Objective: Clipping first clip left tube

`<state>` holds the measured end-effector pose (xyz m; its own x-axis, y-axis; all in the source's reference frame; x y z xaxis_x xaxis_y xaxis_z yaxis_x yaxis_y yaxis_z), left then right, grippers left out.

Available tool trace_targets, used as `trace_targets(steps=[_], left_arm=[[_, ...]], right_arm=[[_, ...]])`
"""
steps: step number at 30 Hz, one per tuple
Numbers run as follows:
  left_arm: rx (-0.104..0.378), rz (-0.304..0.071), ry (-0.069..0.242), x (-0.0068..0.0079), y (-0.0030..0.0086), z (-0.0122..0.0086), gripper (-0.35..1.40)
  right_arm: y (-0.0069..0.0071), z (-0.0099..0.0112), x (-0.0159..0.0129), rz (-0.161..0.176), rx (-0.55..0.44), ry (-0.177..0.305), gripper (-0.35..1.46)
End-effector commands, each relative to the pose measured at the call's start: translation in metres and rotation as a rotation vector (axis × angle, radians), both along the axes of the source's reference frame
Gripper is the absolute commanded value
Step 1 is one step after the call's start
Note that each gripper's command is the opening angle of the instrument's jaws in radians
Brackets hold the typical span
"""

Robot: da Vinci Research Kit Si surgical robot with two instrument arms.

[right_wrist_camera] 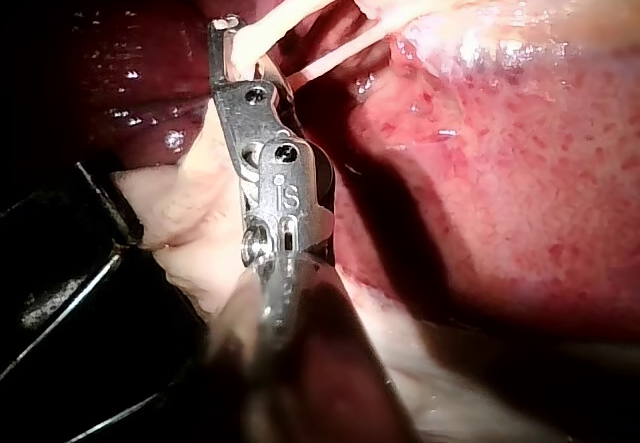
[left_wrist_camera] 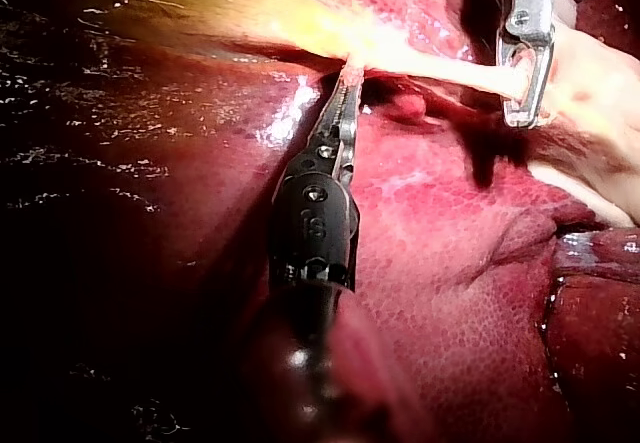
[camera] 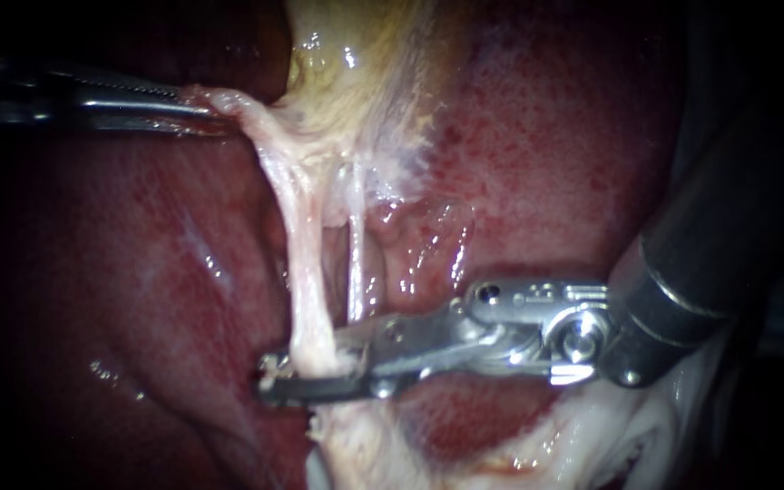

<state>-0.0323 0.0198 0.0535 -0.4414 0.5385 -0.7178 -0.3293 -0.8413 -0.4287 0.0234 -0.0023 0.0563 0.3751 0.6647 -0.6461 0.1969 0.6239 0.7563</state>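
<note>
Two pale tubes run down from the yellowish gallbladder [camera: 356, 82]. The thicker left tube [camera: 306, 272] passes between the jaws of my right instrument [camera: 306, 374], which comes in from the right. These jaws lie close together across the tube and touch it from both sides. The thin right tube [camera: 356, 245] runs just beside it, outside the jaws. My left instrument [camera: 197, 111] enters from the upper left, shut on a fold of pale gallbladder tissue that it holds stretched to the left. The right wrist view shows the tube [right_wrist_camera: 285, 11] entering my right instrument's jaws [right_wrist_camera: 232, 48].
Dark red liver [camera: 138, 272] lies on both sides of the tubes and behind them [camera: 546, 163]. Pale fatty tissue [camera: 592, 445] sits under my right instrument's wrist. In the left wrist view my right instrument [left_wrist_camera: 525, 73] stands ahead of my left instrument [left_wrist_camera: 347, 78].
</note>
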Motion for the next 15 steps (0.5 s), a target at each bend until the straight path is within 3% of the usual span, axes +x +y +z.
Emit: trace_targets(steps=[1, 15], left_arm=[[0.0, 0.0, 0.0, 0.0, 0.0, 0.0, -0.35], [0.0, 0.0, 0.0, 0.0, 0.0001, 0.0001, -0.35]], right_arm=[[0.0, 0.0, 0.0, -0.001, -0.001, -0.002, -0.35], [0.0, 0.0001, -0.0005, -0.007, 0.043, -0.015, -0.35]])
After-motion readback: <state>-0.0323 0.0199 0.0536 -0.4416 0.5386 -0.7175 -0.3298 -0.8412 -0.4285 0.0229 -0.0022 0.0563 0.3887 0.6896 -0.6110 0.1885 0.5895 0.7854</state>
